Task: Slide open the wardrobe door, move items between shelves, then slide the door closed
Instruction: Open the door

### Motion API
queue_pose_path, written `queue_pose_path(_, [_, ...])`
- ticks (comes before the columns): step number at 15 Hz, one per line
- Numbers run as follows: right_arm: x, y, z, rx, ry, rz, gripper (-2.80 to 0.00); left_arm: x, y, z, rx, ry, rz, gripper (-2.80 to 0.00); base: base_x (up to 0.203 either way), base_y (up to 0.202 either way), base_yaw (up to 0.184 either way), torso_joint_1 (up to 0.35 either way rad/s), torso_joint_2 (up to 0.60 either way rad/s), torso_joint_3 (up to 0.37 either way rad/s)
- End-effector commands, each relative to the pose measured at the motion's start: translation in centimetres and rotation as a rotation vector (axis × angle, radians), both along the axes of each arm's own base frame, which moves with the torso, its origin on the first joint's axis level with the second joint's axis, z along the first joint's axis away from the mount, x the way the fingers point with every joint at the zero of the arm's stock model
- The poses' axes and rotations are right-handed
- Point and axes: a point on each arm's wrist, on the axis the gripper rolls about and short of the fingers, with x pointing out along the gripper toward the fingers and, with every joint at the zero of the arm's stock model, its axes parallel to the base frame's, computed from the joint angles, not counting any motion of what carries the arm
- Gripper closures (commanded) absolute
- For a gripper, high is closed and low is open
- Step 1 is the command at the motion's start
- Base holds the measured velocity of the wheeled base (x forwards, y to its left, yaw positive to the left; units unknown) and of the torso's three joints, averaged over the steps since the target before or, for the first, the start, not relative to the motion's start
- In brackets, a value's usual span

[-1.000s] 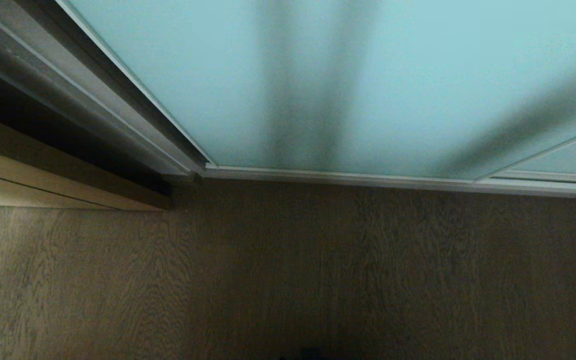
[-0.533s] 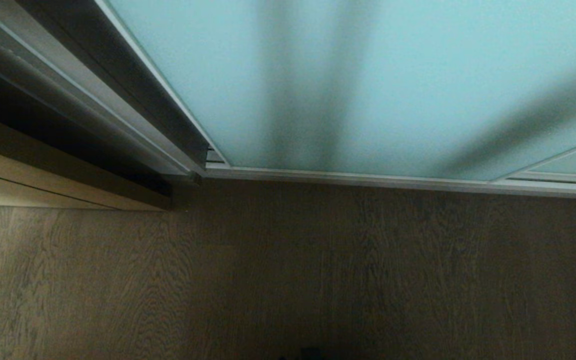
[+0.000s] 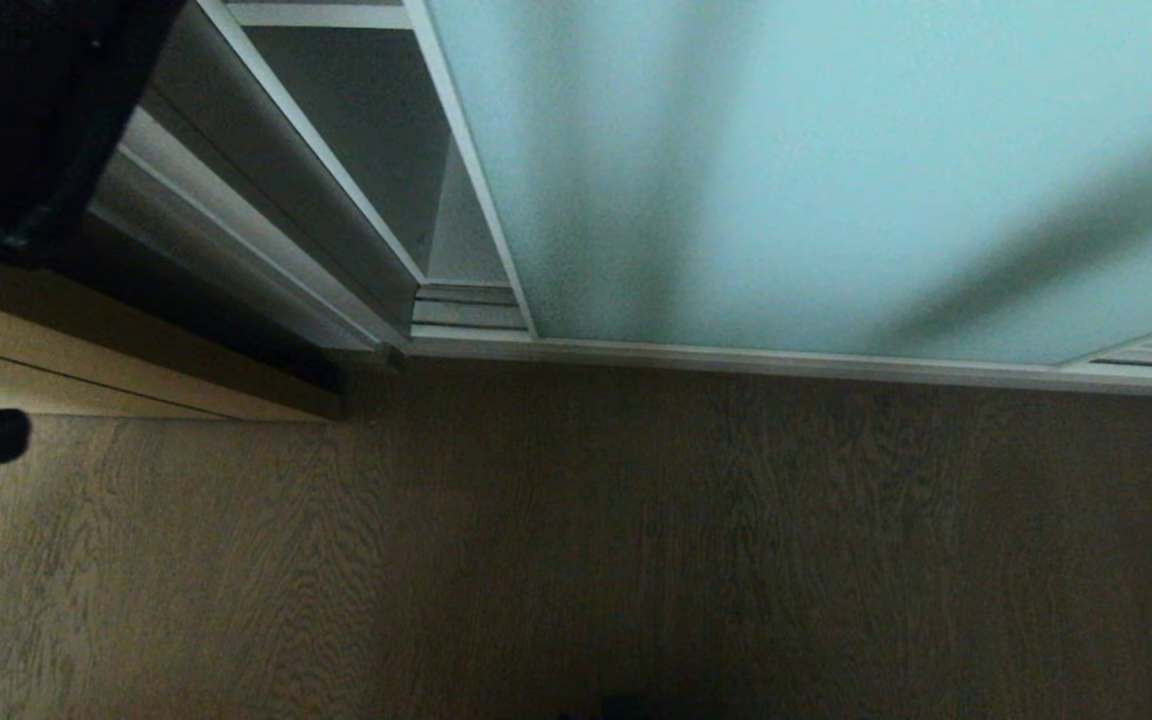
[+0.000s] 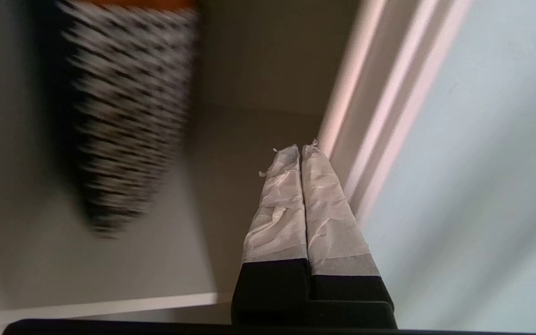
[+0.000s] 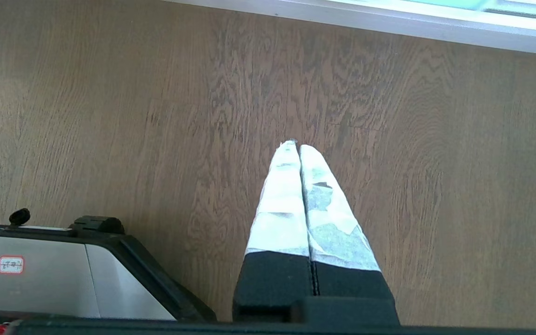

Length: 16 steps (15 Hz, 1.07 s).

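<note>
While the sliding door [image 3: 836, 170] stands only partly open, a narrow gap shows at its left edge, with a white shelf [image 3: 321, 14] and the bottom track visible inside. Step in hand: opening the door, not done. Left gripper [image 4: 299, 150] has its jaws pressed together, holding nothing, the tips beside the door's silver frame [image 4: 342, 116] at the open gap; whether they touch the frame, cannot tell. Inside the wardrobe the left wrist view shows a blurred black-and-white striped thing [image 4: 128, 116] resting on a shelf. No black bag visible in any view. Right gripper [image 5: 298, 144] is parked over the wood floor [image 5: 110, 116], jaws together, empty, next to the robot's base [image 5: 40, 274]. Next move likely calls for pushing the frame edge further right to widen the gap, keeping the tips against the frame so they don't slip onto the glass.
</note>
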Motion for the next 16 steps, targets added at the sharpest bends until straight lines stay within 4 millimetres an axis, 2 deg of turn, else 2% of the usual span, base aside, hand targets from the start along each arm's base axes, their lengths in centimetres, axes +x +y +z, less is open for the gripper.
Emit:
queue_pose_path(1, [0.0,0.0,0.0,0.000,-0.002,0.001,0.00,1.5,-3.6,-1.4,0.007,0.016,-0.059,0.00,0.000,0.000,0.000,0.000,0.00,0.000])
queue_pose_path(2, [0.0,0.0,0.0,-0.001,-0.002,0.000,0.00,1.6,-3.9,-1.4,-0.003,0.018,-0.060,0.00,0.000,0.000,0.000,0.000,0.00,0.000])
queue_pose_path(4, [0.0,0.0,0.0,-0.001,-0.002,0.000,0.00,1.1,-3.2,-0.2,-0.062,0.009,-0.035,0.00,0.000,0.000,0.000,0.000,0.00,0.000])
queue_pose_path(6, [0.0,0.0,0.0,0.000,-0.002,0.001,0.00,-0.5,-1.2,1.7,-0.116,-0.023,-0.010,0.00,0.000,0.000,0.000,0.000,0.00,0.000])
queue_pose_path(9, [0.0,0.0,0.0,-0.001,-0.002,0.000,0.00,-3.1,3.7,3.8,-0.160,-0.041,0.108,0.00,0.000,0.000,0.000,0.000,0.00,0.000])
queue_pose_path(10, [0.0,0.0,0.0,0.000,-0.001,0.001,0.00,-4.2,5.3,3.7,-0.154,-0.034,0.152,0.00,0.000,0.000,0.000,0.000,0.00,0.000])
queue_pose_path(13, [0.0,0.0,0.0,0.000,-0.002,0.001,0.00,-7.3,9.7,1.2,-0.098,0.027,0.325,0.00,0.000,0.000,0.000,0.000,0.00,0.000])
queue_pose_path(16, [0.0,0.0,0.0,-0.001,-0.001,0.000,0.00,-11.9,12.8,-1.0,-0.080,0.056,0.477,0.00,0.000,0.000,0.000,0.000,0.00,0.000])
